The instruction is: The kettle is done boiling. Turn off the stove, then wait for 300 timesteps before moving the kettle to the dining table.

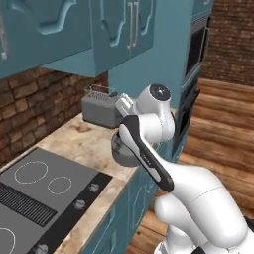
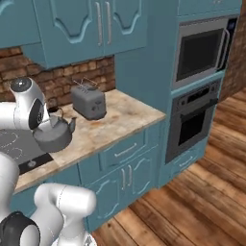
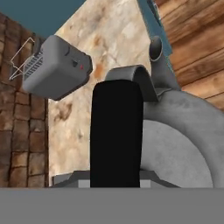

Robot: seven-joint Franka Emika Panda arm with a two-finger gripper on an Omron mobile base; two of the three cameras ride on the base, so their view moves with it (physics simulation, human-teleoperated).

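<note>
The grey kettle (image 2: 54, 135) hangs over the marbled counter, right of the stove (image 1: 47, 196), with its spout pointing toward the toaster. My gripper (image 2: 49, 118) reaches down onto its arched black handle (image 3: 116, 131) and is shut on it. In the hand view the handle runs up the middle, with the rounded body (image 3: 183, 148) and spout (image 3: 155, 49) to its right. In the left base view my forearm covers most of the kettle (image 1: 119, 153). The stove's knobs (image 1: 79, 204) line its front edge. The dining table is out of view.
A boxy grey toaster (image 2: 89, 102) stands on the counter (image 2: 125, 117) against the brick wall, just beyond the kettle. Teal wall cabinets (image 2: 91, 29) hang overhead. A microwave (image 2: 202, 48) and oven (image 2: 192, 122) fill the tall unit at the right. Wooden floor (image 2: 192, 206) lies in front.
</note>
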